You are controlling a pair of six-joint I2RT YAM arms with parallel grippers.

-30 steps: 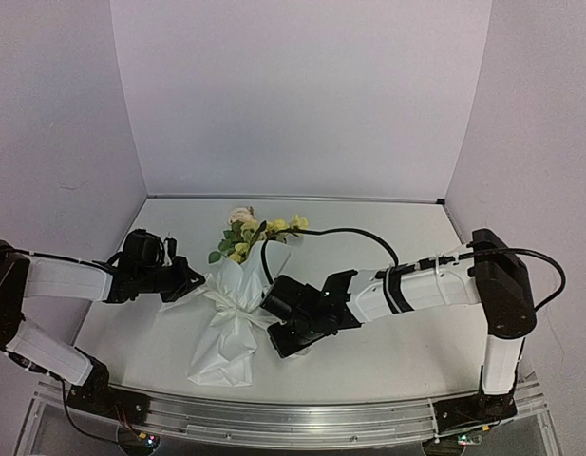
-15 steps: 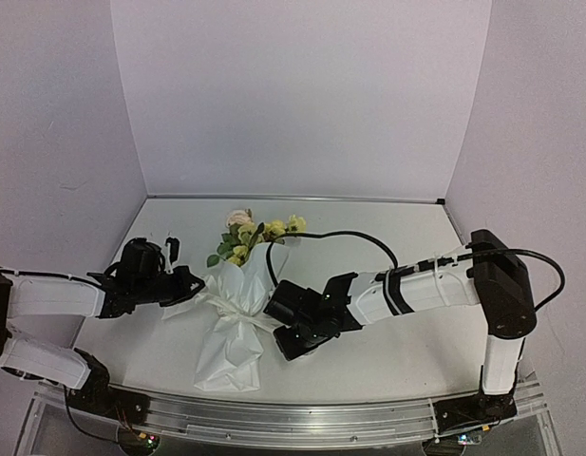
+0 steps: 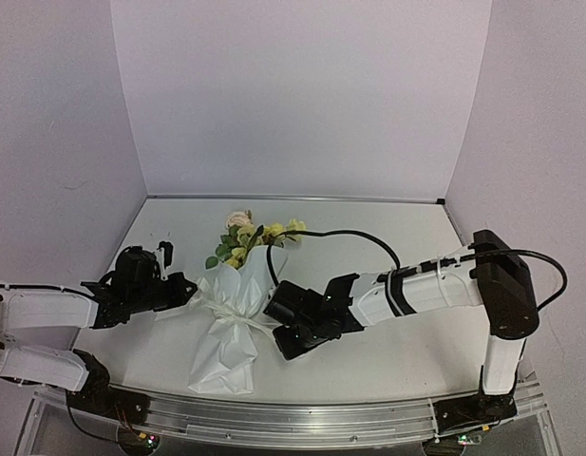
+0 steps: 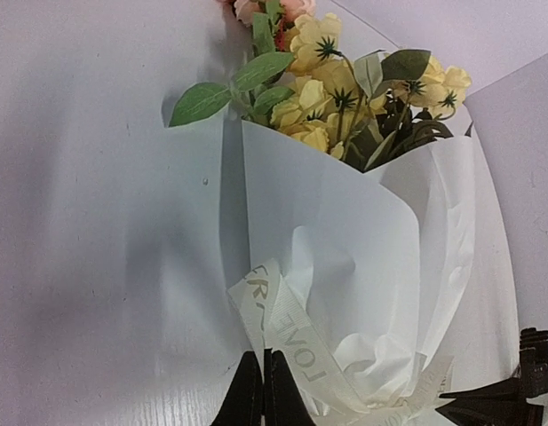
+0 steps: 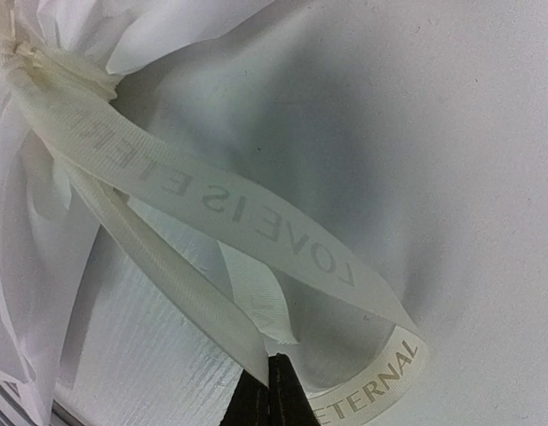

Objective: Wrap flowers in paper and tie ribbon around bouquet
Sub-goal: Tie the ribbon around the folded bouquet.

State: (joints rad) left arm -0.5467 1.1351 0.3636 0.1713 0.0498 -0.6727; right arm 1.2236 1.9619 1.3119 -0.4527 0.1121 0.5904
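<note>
The bouquet lies on the table, its yellow and pink flowers (image 3: 247,235) pointing at the back wall out of a white paper (image 3: 228,337) cone. The ribbon (image 3: 237,309) is knotted round the cone's waist. My left gripper (image 3: 183,288) is just left of the knot, shut on a ribbon loop (image 4: 296,342) printed "LOVE". The flowers (image 4: 327,98) and paper (image 4: 345,231) fill the left wrist view above the left gripper (image 4: 263,383). My right gripper (image 3: 274,310) is just right of the knot. The right gripper (image 5: 272,377) is shut on a ribbon (image 5: 247,213) strand that runs taut from the knot.
A black cable (image 3: 349,234) arcs over the white table (image 3: 397,351) behind the right arm, close to the flowers. A metal rail (image 3: 274,418) runs along the near edge. Walls close in at the back and both sides.
My left arm has drawn back to the left and lower, still pinching its ribbon loop. The bouquet's lower end has shifted slightly. The right gripper has barely moved.
</note>
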